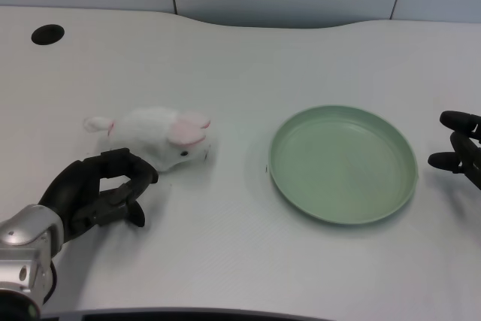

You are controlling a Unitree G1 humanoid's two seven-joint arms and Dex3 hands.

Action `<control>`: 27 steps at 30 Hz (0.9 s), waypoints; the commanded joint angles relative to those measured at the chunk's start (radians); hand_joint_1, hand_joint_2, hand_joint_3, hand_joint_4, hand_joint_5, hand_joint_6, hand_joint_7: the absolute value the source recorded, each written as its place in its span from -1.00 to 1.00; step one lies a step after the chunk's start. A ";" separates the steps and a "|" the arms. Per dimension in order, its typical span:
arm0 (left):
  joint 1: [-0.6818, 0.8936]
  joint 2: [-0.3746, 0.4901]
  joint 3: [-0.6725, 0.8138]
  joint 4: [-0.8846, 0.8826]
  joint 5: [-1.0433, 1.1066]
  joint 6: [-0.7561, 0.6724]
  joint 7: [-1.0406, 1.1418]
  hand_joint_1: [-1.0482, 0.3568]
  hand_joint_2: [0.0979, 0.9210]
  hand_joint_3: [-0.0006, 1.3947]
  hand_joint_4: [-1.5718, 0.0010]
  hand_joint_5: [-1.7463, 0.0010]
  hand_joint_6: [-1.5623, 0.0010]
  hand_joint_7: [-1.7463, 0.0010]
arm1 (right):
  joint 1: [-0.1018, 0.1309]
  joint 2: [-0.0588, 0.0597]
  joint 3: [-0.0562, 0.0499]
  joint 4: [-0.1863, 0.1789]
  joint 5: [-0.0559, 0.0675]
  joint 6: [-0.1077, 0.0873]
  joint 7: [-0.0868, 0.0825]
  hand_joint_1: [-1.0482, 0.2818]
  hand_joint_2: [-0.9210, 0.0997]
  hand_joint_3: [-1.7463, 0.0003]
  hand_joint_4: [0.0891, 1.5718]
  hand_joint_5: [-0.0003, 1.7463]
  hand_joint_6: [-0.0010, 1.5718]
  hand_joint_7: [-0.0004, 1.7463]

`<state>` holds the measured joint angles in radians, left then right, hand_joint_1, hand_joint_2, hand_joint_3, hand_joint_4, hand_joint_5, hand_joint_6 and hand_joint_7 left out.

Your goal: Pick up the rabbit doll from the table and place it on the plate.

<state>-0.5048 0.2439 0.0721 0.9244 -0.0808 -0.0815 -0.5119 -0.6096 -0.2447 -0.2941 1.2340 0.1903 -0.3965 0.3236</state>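
Observation:
A white rabbit doll [160, 137] with pink ears lies on its side on the white table, left of centre, head toward the plate. The pale green plate [343, 163] sits to its right with nothing on it. My left hand [101, 193] is low at the left, just in front of the doll. Its fingers curl inward around an empty gap, and the upper fingertips [143, 173] come close to the doll's underside. It holds nothing.
My right hand [460, 148] rests at the right edge, just past the plate's rim. A dark round hole [47, 34] marks the table's far left corner. The table's curved back edge runs along a grey wall.

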 commanded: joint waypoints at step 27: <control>0.043 0.001 0.000 -0.063 0.016 -0.121 0.044 -0.21 1.00 -0.31 0.27 -0.96 0.36 -0.69 | -0.007 -0.014 -0.017 0.006 -0.008 -0.012 -0.003 -0.01 -1.00 0.69 -0.13 -0.03 0.12 -0.77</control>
<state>-0.4865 0.2398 0.0719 0.8847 -0.0714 -0.1575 -0.4835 -0.6113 -0.2446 -0.3075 1.2344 0.1873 -0.4003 0.3243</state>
